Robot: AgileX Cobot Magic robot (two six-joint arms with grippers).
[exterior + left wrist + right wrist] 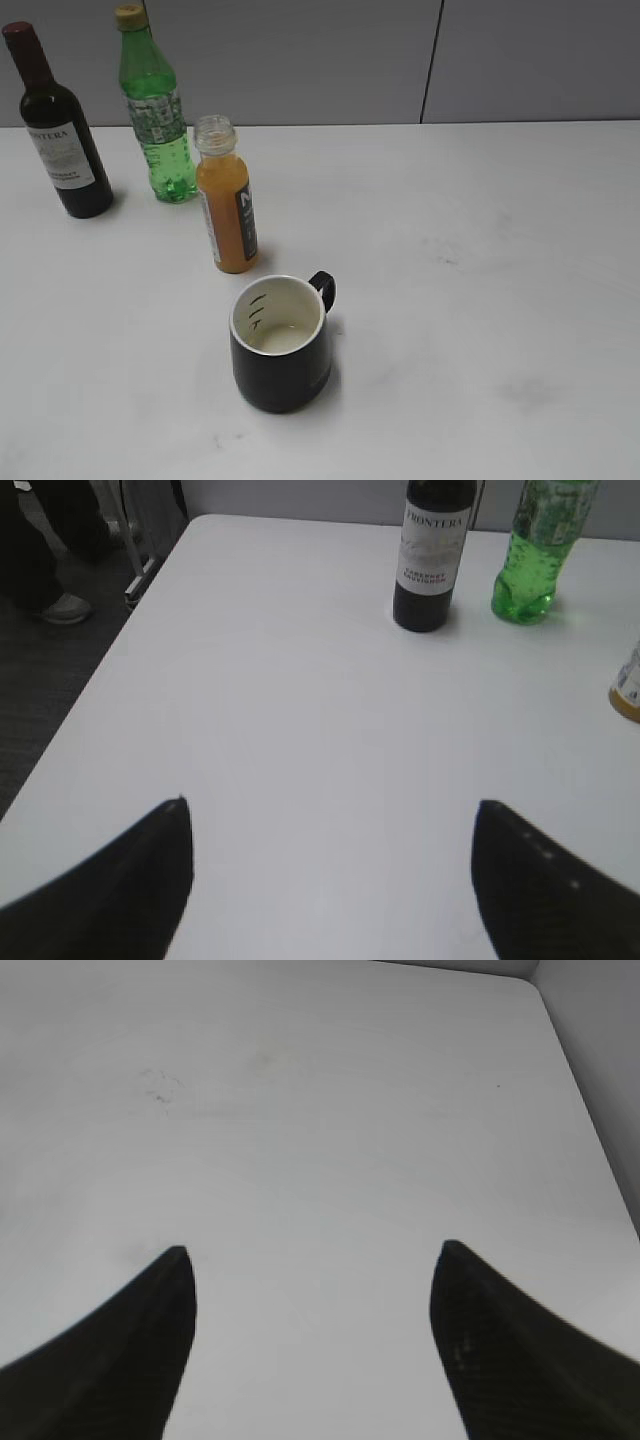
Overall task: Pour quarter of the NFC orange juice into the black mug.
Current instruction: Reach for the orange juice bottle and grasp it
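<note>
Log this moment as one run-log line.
left gripper open, empty | right gripper open, empty | NFC orange juice uncapped, upright | black mug unfilled | pour not started

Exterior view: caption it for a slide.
Uncapped NFC orange juice stands behind the black mug, beside two other bottles.

The white table (pixel 480 250) lay bare on the right and front, open for passing. The NFC orange juice (pixel 227 200) stood just behind the black mug (pixel 281 342), apart from it. The green bottle (pixel 155 105) and wine bottle (pixel 58 125) crowded the back left corner.
</note>
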